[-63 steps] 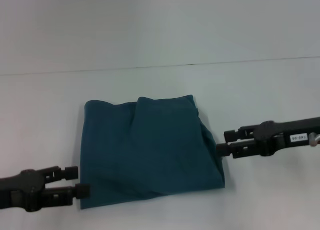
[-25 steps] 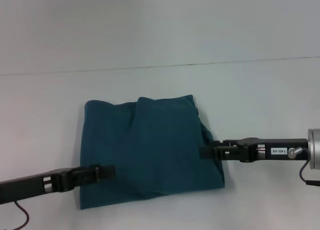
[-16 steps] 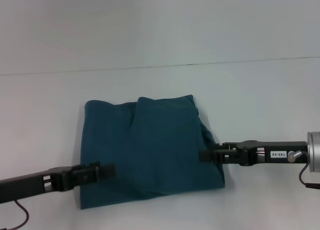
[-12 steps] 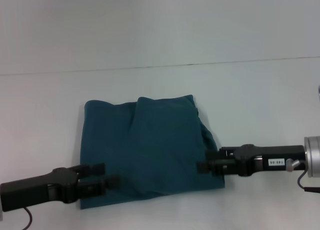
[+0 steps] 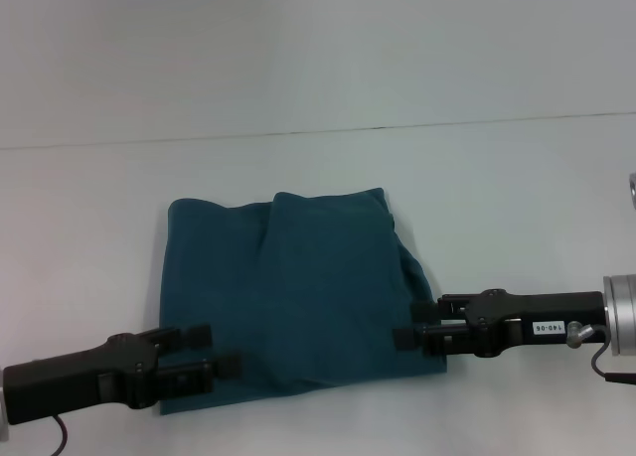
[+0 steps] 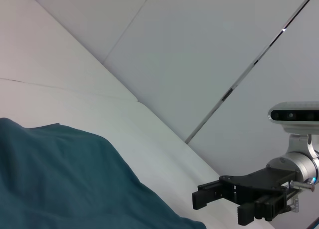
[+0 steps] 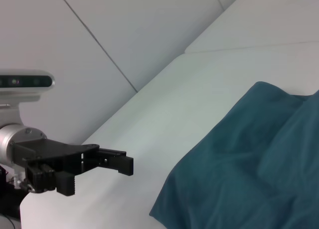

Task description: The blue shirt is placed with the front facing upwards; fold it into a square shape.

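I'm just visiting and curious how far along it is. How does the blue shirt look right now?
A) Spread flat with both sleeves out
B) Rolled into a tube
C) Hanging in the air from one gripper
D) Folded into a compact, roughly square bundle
D: the blue shirt lies on the table as a compact, roughly square bundle, with the left gripper and right gripper at its near corners.

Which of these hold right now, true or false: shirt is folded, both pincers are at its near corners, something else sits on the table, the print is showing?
1. The dark teal-blue cotton shirt lies folded into a rough square on the white table. True.
2. The left pincer is at the shirt's near left corner, its jaws apart. True.
3. The right pincer is parked far from the shirt. False: it reaches in at the shirt's near right edge.
4. White chest lettering faces up. False: only plain teal fabric shows.
5. A second garment lies beside the shirt. False: only the shirt is on the table.
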Action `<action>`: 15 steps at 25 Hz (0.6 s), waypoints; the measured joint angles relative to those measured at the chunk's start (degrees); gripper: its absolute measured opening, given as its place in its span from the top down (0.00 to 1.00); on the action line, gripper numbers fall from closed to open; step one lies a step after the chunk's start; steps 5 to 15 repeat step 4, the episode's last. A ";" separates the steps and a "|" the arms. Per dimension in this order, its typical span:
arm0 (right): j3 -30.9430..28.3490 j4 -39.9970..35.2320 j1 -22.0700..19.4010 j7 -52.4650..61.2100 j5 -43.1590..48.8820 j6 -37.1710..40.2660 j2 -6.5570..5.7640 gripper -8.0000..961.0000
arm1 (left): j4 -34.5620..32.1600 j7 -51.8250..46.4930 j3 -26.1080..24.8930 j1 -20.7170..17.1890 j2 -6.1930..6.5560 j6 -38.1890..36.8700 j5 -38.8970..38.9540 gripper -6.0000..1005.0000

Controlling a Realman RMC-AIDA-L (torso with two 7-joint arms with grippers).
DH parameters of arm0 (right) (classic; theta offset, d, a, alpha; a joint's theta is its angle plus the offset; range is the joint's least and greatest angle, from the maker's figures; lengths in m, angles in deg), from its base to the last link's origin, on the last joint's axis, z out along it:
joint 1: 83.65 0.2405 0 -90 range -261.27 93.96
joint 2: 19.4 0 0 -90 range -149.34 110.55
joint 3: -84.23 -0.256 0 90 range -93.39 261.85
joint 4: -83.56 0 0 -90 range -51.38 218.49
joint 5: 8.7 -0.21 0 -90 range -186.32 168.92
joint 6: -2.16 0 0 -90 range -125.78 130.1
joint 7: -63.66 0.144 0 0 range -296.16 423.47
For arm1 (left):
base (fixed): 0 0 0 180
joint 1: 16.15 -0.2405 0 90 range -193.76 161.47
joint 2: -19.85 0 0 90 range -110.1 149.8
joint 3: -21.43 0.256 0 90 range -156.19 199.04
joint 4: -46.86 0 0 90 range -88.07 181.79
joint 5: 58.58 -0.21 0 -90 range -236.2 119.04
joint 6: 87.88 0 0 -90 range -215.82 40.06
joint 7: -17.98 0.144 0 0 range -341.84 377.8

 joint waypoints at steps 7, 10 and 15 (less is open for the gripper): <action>-0.15 0.02 0.00 0.33 -0.07 -0.01 -0.01 0.17 | 0.03 -0.01 -0.02 -0.15 -0.06 -0.04 0.00 0.07; -0.15 0.02 0.00 0.33 -0.07 -0.01 -0.01 0.17 | 0.03 -0.01 -0.02 -0.15 -0.06 -0.04 0.00 0.07; -0.15 0.02 0.00 0.33 -0.07 -0.01 -0.01 0.17 | 0.03 -0.01 -0.02 -0.15 -0.06 -0.04 0.00 0.07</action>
